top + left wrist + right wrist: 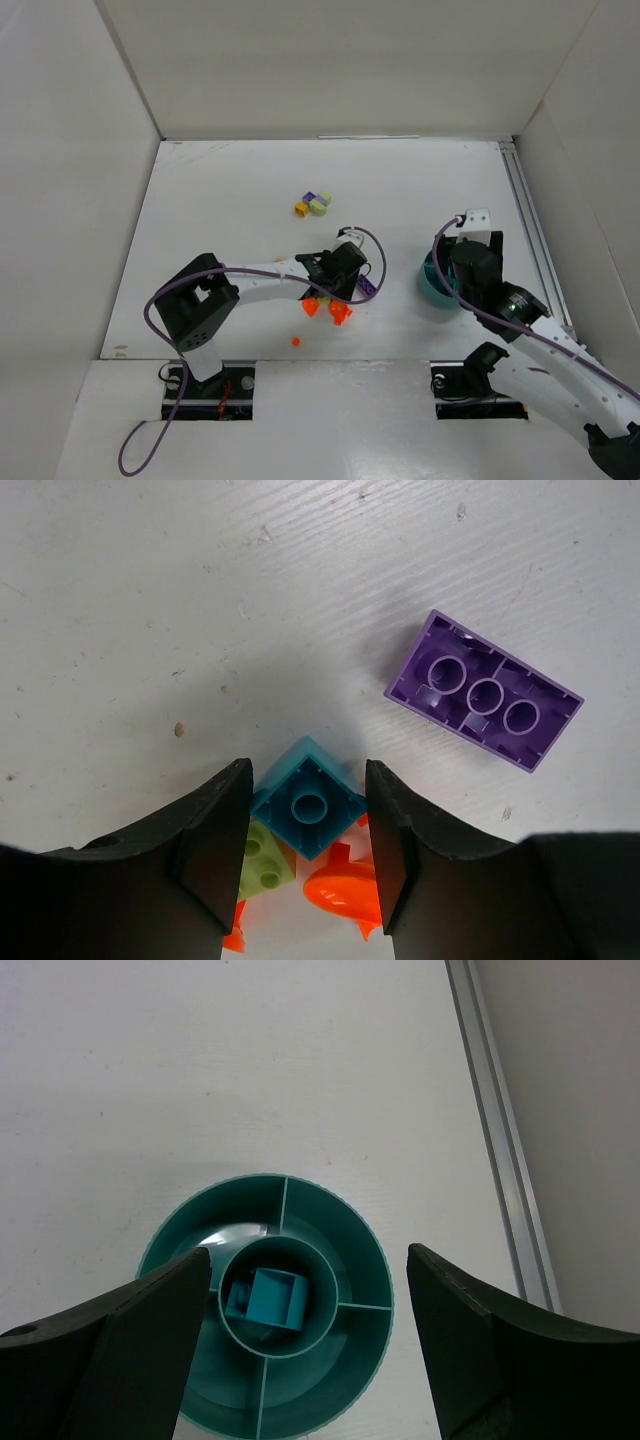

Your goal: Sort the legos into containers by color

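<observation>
Reaching left arm (262,284): stretches from its base toward 2 o'clock over the white table (230,200).
Left gripper (307,780): the jaws stand partly apart on either side of a teal brick (305,810). Its corners meet or nearly meet the pads, and I cannot tell whether it is clamped.
Teal brick: hollow underside up and turned like a diamond, on top of a small heap.
Heap: a pale green brick (262,865) lies at 7 o'clock of the teal one, and orange-red pieces (345,890) at 5 o'clock, partly under it.
Loose orange-red bit (296,341): alone, at 7 o'clock of the heap.
Purple brick (483,690): hollow underside up, apart from the heap at 2 o'clock.
Far cluster (313,204): purple, yellow and pale green pieces bunched together, well off at 12 o'clock.
Bowl (330,1230): round and teal, at 3 o'clock of the heap. A second teal brick (272,1298) lies in its central cup.
Right gripper (308,1258): spread wide above the bowl, holding nothing.
</observation>
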Robot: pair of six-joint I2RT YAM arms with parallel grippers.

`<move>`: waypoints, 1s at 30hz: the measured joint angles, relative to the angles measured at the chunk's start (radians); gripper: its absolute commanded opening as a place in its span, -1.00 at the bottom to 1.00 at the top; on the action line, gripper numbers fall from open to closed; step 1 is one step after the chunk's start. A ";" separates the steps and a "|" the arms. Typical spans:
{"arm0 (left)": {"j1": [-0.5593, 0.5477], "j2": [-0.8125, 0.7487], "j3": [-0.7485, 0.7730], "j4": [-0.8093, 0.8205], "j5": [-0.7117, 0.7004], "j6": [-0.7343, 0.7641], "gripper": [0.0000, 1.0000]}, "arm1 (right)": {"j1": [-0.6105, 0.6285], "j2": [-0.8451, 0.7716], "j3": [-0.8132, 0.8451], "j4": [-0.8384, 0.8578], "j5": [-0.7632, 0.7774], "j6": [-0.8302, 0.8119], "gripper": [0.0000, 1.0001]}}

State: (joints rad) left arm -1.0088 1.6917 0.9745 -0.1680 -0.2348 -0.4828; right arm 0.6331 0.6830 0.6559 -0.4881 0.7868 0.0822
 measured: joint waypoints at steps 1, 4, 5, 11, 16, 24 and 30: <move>0.000 0.000 0.000 -0.001 -0.003 -0.004 -0.36 | 0.000 0.000 -0.001 0.000 -0.002 0.000 0.68; 0.000 -0.003 0.000 -0.007 -0.008 -0.008 -0.40 | 0.000 -0.001 -0.001 0.000 -0.002 -0.001 0.68; 0.000 -0.006 0.000 -0.011 -0.010 -0.005 -0.40 | 0.000 -0.001 -0.001 0.000 -0.002 -0.002 0.70; 0.000 -0.050 0.050 -0.023 -0.006 0.042 -0.40 | 0.000 0.000 0.041 -0.064 0.018 -0.003 0.83; 0.000 -0.071 0.163 0.034 0.045 0.118 -0.40 | -0.011 -0.007 0.169 -0.151 0.069 0.012 1.00; -0.036 -0.042 0.304 0.150 0.127 0.241 -0.40 | -0.021 -0.032 0.356 -0.275 0.182 0.043 1.00; -0.086 0.085 0.481 0.220 0.211 0.307 -0.40 | -0.042 -0.035 0.402 -0.404 0.240 0.127 1.00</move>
State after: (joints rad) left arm -1.0950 1.7763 1.4551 0.0525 -0.0235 -0.1757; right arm 0.5911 0.6483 1.0584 -0.8921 1.0264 0.2096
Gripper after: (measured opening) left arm 0.424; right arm 0.995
